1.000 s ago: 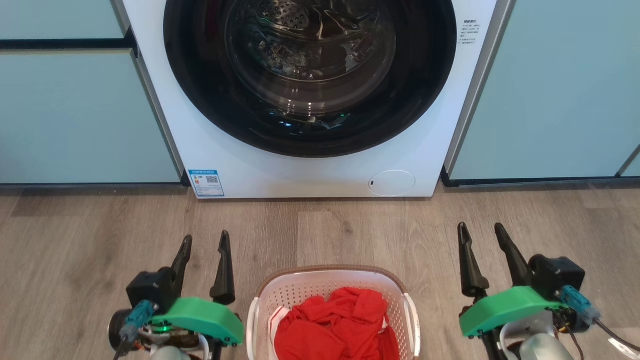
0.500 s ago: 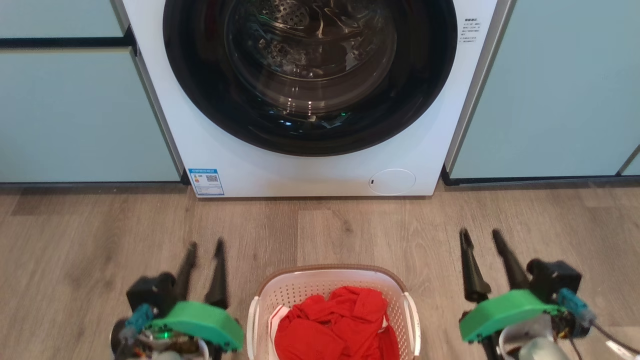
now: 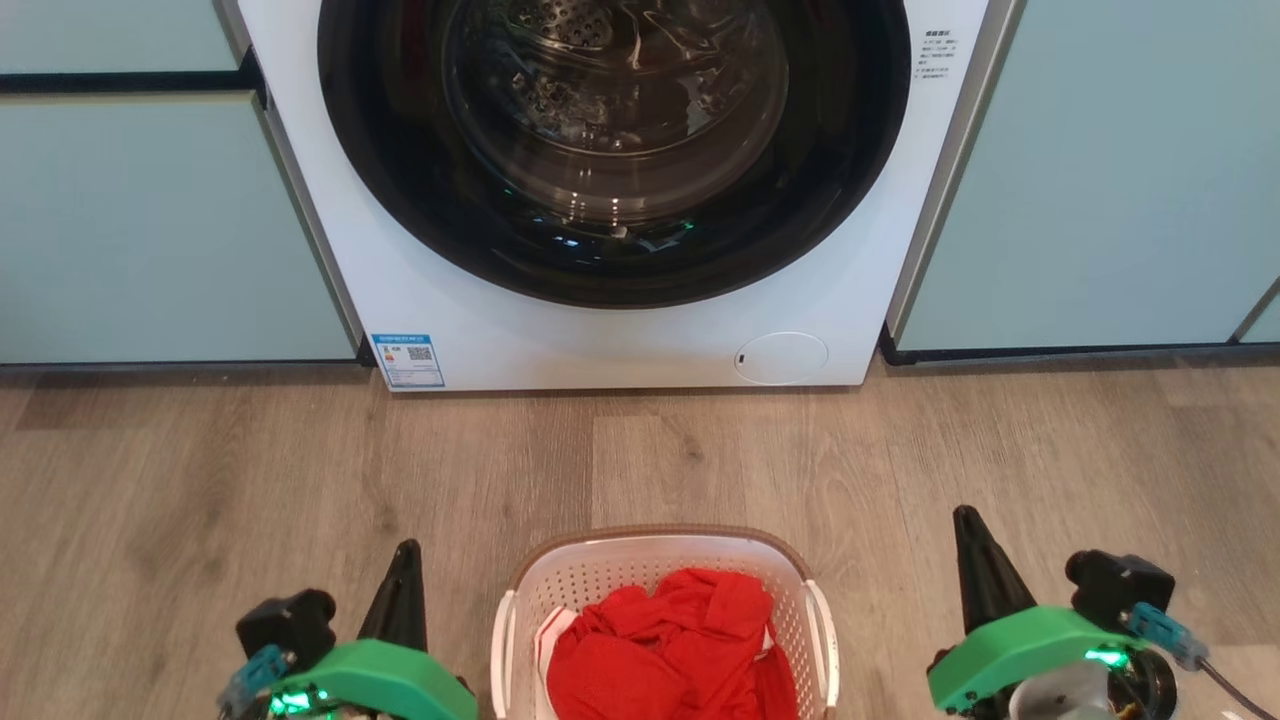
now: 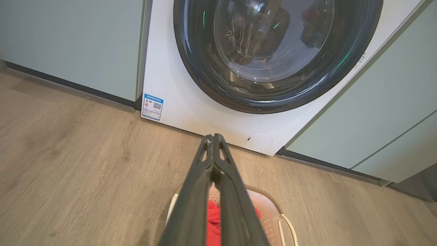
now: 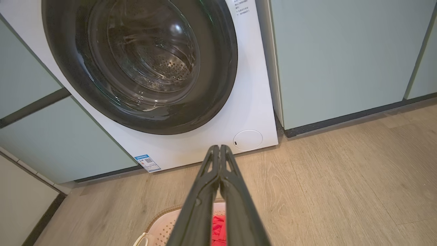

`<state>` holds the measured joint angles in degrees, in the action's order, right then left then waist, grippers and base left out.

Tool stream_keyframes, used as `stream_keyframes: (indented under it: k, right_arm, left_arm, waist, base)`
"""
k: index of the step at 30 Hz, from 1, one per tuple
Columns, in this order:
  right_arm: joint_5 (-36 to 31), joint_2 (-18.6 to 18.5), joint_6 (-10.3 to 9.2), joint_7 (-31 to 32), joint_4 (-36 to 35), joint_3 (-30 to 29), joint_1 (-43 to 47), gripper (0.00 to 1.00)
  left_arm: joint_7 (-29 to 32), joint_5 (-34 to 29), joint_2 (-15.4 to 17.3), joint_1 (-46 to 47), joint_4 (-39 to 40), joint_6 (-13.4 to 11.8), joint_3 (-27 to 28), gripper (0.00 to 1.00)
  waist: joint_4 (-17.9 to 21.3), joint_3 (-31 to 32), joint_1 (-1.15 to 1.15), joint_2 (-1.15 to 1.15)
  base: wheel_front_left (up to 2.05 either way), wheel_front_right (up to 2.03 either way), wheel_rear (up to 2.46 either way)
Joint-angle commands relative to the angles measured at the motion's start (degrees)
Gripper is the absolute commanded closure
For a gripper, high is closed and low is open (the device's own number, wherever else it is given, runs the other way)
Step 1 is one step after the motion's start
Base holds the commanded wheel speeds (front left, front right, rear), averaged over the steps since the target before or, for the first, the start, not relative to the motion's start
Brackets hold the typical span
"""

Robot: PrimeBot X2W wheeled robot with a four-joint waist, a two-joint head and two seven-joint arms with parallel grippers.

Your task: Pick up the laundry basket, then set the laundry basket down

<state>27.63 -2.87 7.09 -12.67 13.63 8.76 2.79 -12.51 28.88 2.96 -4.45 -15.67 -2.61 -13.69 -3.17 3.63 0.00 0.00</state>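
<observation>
1. The white perforated plastic laundry basket with a brown woven-look rim (image 3: 600, 585) is cut off by the head view's bottom edge.
2. Crumpled red cloth (image 3: 660, 650) hides its floor.
3. The white washing machine (image 3: 560, 340) bears a blue sticker (image 3: 407, 360), its print too small to read.

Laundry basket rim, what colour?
Brown, with a woven look, atop the white perforated laundry basket. The head view shows it best.

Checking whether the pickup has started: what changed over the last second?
Both grippers closed and drew back: the left gripper and right gripper, fingers apart a second ago, now have them shut on nothing and sit lower in the head view. The basket with its red cloth stayed on the floor between them, untouched.
</observation>
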Motion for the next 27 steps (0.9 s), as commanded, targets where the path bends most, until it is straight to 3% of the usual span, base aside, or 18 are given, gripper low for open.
stream_keyframes:
  k: [1,27]
  right_arm:
    - [1.26,-0.43,0.04,0.25,-1.76,-0.64,-2.55,1.00]
    - [16.21,-0.93,0.12,3.85,-1.31,-3.11,-3.95,1.00]
  left_arm:
    - [0.33,1.11,0.23,3.46,1.83,0.31,1.22,1.00]
    - [4.13,15.54,0.53,5.08,1.75,2.52,4.99,1.00]
  waist:
    - [0.02,-0.03,0.00,0.00]
    - [0.73,-0.88,0.00,0.00]
  base:
    - [0.00,0.00,0.00]
    - [0.00,0.00,0.00]
